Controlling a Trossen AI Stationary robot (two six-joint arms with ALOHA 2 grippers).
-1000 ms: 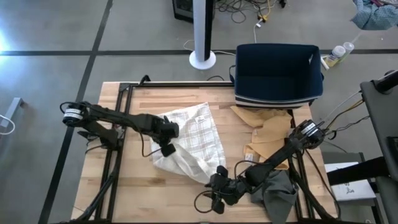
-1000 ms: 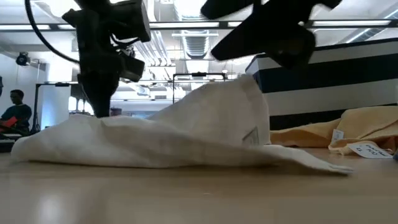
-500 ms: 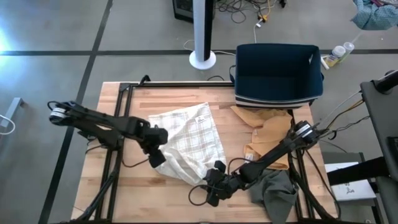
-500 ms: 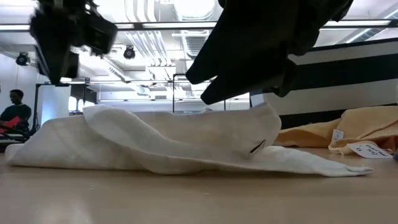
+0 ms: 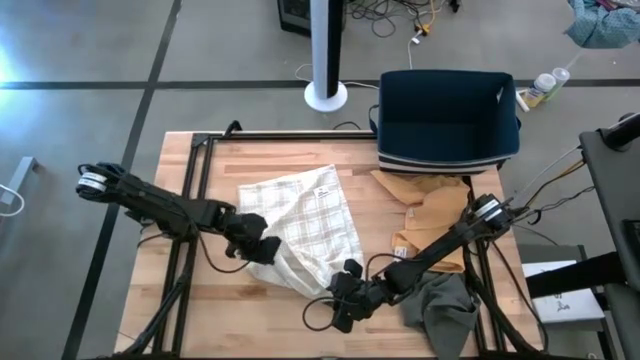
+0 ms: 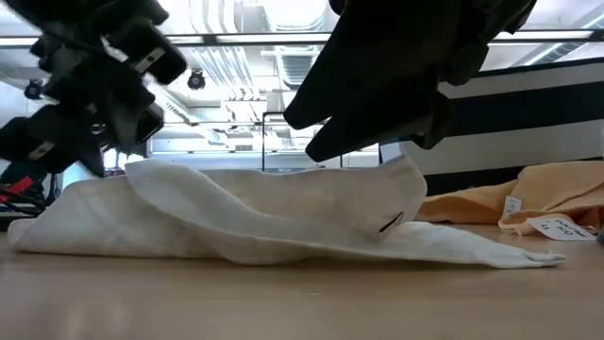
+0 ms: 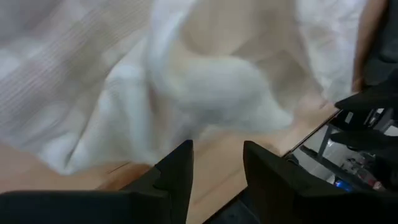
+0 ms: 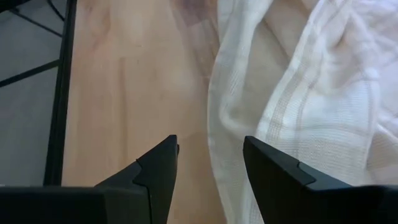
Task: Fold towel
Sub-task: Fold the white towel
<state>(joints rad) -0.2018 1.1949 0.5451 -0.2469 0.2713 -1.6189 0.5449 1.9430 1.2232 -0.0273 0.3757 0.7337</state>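
Note:
The white checked towel (image 5: 305, 225) lies crumpled on the wooden table (image 5: 200, 300), partly doubled over, and forms a low heap in the low view (image 6: 264, 217). My left gripper (image 5: 262, 250) is open and hovers beside the towel's left near edge (image 7: 205, 81), with nothing between its fingers (image 7: 217, 149). My right gripper (image 5: 338, 285) stands open at the towel's near corner. Its fingers (image 8: 211, 146) are over the towel's hem (image 8: 236, 124) and do not touch it.
A dark blue bin (image 5: 447, 118) stands at the table's far right. A tan cloth (image 5: 430, 215) lies in front of it, and a grey cloth (image 5: 445, 305) lies under the right arm. Bare wood shows along the near and left sides.
My left gripper has drawn back off the towel toward the table's near left and has rolled about its own axis. The part of the towel that stood up in a peak has dropped, and the towel now lies flatter. My right gripper has edged slightly toward the towel.

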